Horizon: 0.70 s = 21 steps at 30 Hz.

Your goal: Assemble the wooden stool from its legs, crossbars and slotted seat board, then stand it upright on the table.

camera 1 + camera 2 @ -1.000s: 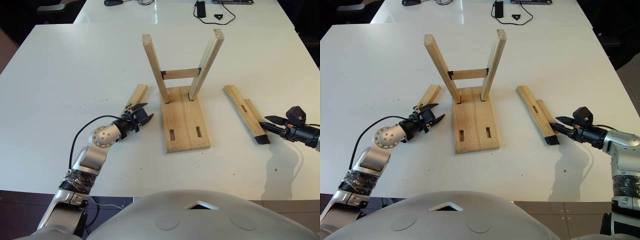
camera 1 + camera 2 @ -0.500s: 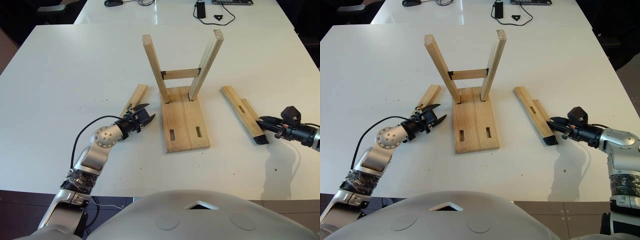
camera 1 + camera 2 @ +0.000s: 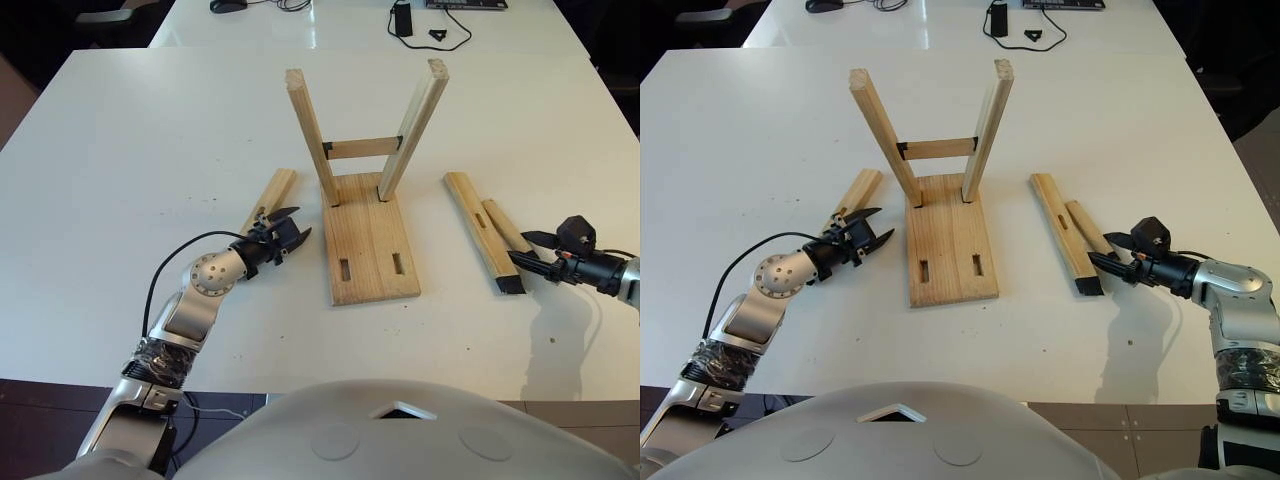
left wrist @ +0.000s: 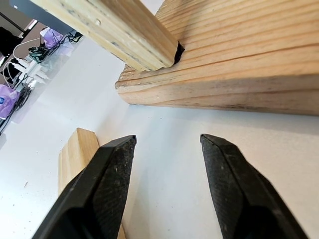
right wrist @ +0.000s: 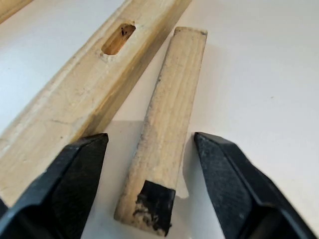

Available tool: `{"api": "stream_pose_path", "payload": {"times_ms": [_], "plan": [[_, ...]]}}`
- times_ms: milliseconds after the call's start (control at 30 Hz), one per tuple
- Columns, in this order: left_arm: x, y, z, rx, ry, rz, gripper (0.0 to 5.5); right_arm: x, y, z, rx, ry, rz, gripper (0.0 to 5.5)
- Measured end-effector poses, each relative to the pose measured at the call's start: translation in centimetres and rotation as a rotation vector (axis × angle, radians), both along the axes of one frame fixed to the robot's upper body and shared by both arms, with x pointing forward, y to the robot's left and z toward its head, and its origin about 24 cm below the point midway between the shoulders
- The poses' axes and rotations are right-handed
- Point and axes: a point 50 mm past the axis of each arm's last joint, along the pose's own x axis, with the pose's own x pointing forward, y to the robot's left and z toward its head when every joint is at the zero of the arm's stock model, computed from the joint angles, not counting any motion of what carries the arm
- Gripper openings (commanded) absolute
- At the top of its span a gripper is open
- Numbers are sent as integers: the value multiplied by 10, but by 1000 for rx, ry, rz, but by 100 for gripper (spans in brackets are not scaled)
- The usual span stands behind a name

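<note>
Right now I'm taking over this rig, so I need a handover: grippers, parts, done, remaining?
Left gripper: open, by the seat board, next to one loose leg.
Right gripper: open, straddling the loose crossbar at its dark-tipped end, beside the other loose leg.
Done: two legs joined by a crossbar stand in the board's far slots.
Left: fit remaining legs and crossbar into the near slots, then stand the stool upright.

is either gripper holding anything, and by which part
Nothing is held. The right gripper is open, straddling the dark-tipped end of the crossbar; the left gripper is open beside the seat board.
</note>
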Motion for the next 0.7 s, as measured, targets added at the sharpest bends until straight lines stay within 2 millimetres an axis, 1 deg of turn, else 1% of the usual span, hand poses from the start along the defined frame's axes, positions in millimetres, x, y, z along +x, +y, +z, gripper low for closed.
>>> {"api": "stream_pose_path", "payload": {"times_ms": [167,333,533,567,633,700], "plan": [[0,0,0,1,-1,1,241,1,0,-1,-11,-4,0,325],[0,0,0,2,0,2,241,1,0,-2,-14,-11,9,246],[1,1,3,-13,21,20,241,2,2,-3,-17,-12,31,165],[1,0,5,-23,25,26,241,2,2,-3,-17,-13,31,148],[3,-3,14,-58,4,31,241,6,1,-1,-19,-24,16,130],[5,-4,27,-87,-28,31,241,13,-2,0,-23,-38,-35,130]]}}
